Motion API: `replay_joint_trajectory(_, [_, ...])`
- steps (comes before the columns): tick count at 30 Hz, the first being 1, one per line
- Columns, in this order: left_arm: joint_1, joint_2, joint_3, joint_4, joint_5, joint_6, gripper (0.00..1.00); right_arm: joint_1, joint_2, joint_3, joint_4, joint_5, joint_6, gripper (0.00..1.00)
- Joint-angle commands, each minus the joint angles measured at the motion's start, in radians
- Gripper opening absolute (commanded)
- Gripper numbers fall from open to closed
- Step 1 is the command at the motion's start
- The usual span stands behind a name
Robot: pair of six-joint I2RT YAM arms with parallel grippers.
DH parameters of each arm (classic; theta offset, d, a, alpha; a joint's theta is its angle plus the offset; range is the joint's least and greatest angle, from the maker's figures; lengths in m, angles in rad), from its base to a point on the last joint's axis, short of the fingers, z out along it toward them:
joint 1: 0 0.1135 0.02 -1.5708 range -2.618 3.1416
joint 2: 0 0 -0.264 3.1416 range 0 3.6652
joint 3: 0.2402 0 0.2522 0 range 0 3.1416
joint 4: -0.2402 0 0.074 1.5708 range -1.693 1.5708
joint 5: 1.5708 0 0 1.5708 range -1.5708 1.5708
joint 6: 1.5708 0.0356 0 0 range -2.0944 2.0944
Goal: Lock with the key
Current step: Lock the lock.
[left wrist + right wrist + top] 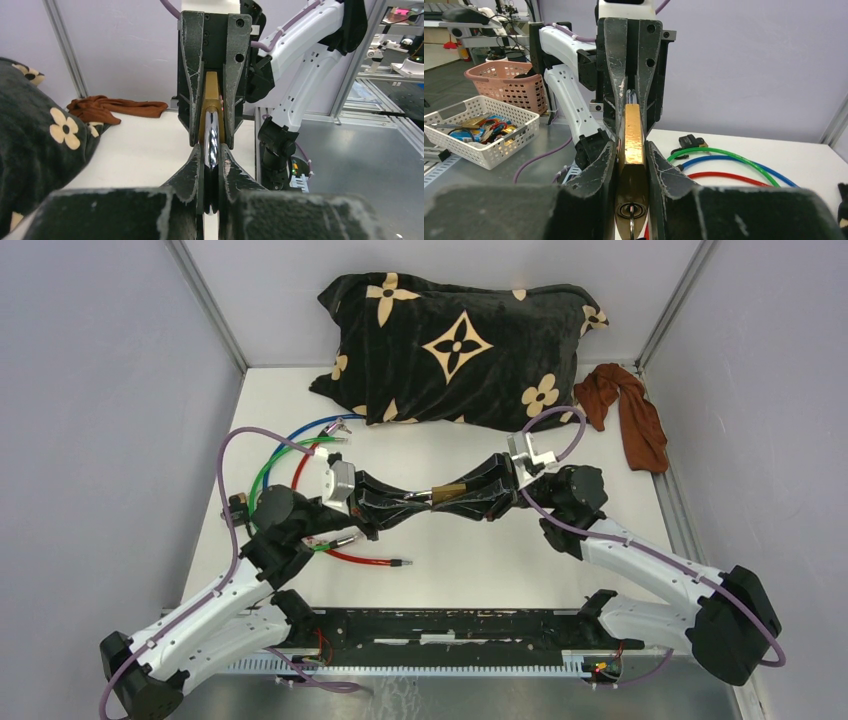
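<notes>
A brass padlock (pixel 447 492) hangs above the bench (pixel 480 570) at the centre of the overhead frame, held between my two claws. My right claw (pixel 631 150) is narrowed onto the padlock's flat sides. The keyhole (pixel 631 210) faces that wrist camera, low in its frame. My left claw (pixel 212 155) is pinched almost closed on the shiny shackle (pixel 212 135). Red, green and blue cables (pixel 300 455) lie at left. A black flowered pillow (pixel 460 350) sits at the top, and a brown cloth (pixel 630 410) at upper right.
</notes>
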Motion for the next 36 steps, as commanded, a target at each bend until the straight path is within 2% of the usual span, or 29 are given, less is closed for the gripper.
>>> replay_joint_trajectory(1, [-0.111, 0.153, 0.025, -0.027, 0.105, -0.095, 0.02, 0.089, 0.11, 0.083, -0.052, -0.034, -0.088, 0.0])
replay_joint_trajectory(11, [-0.16, 0.195, 0.035, 0.005, 0.103, -0.108, 0.02, 0.089, 0.174, 0.089, -0.004, -0.03, -0.081, 0.0])
replay_joint_trajectory(18, [-0.182, 0.219, 0.045, 0.021, 0.091, -0.106, 0.02, 0.087, 0.174, 0.081, -0.03, -0.016, -0.095, 0.0])
replay_joint_trajectory(21, [-0.169, 0.18, 0.05, -0.05, 0.052, -0.046, 0.02, 0.058, 0.113, 0.068, -0.087, -0.002, -0.119, 0.0])
replay_joint_trajectory(25, [-0.12, 0.088, 0.053, -0.166, 0.005, 0.082, 0.02, 0.003, -0.002, 0.064, -0.281, 0.092, -0.214, 0.0])
replay_joint_trajectory(28, [-0.109, 0.05, 0.061, -0.248, -0.039, 0.157, 0.02, -0.01, -0.043, 0.059, -0.302, 0.111, -0.209, 0.0])
replay_joint_trajectory(29, [-0.109, 0.041, 0.065, -0.266, -0.044, 0.174, 0.04, -0.012, -0.05, 0.057, -0.301, 0.117, -0.204, 0.0])
replay_joint_trajectory(33, [-0.108, 0.022, 0.09, -0.306, -0.063, 0.203, 0.25, -0.02, -0.076, 0.04, -0.274, 0.137, -0.181, 0.0])
replay_joint_trajectory(36, [-0.103, 0.005, 0.113, -0.351, -0.091, 0.237, 0.37, -0.037, -0.094, 0.03, -0.264, 0.143, -0.165, 0.0])
